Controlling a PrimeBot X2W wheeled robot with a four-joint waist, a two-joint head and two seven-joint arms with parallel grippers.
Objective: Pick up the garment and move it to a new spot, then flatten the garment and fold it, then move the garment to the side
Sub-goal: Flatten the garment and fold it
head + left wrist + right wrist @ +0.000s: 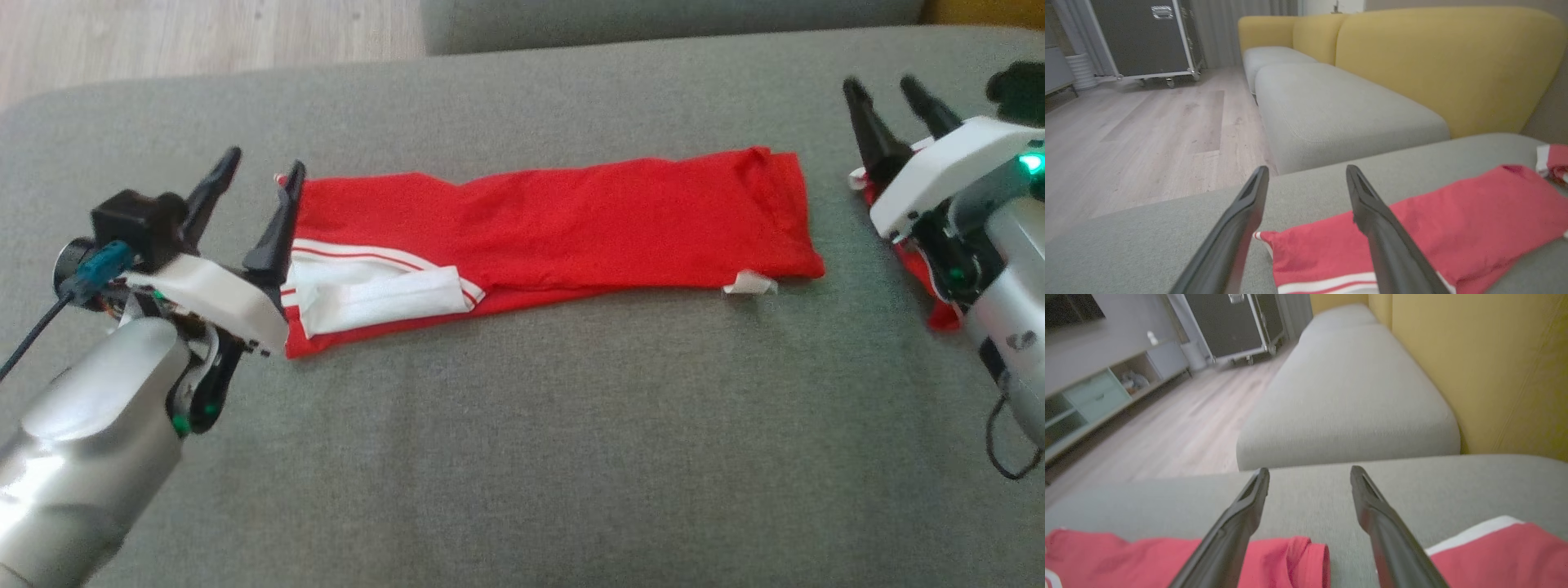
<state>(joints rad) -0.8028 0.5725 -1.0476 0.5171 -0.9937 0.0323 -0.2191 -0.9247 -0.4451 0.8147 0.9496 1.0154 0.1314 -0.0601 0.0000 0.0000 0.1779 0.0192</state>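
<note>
Red fabric garment with white striped trim (571, 229) is laid as a long narrow band on the grey upholstered sofa cushion (522, 457). Its long axis is set left to right across the head view, with the white-trimmed end pointed to the robot's left. Left claw (265, 161) is released, fingers spread over the trimmed end, nothing gripped. Right claw (882, 83) is released just beyond the other end. More red cloth is seen under the right arm; whether it is joined cannot be told.
</note>
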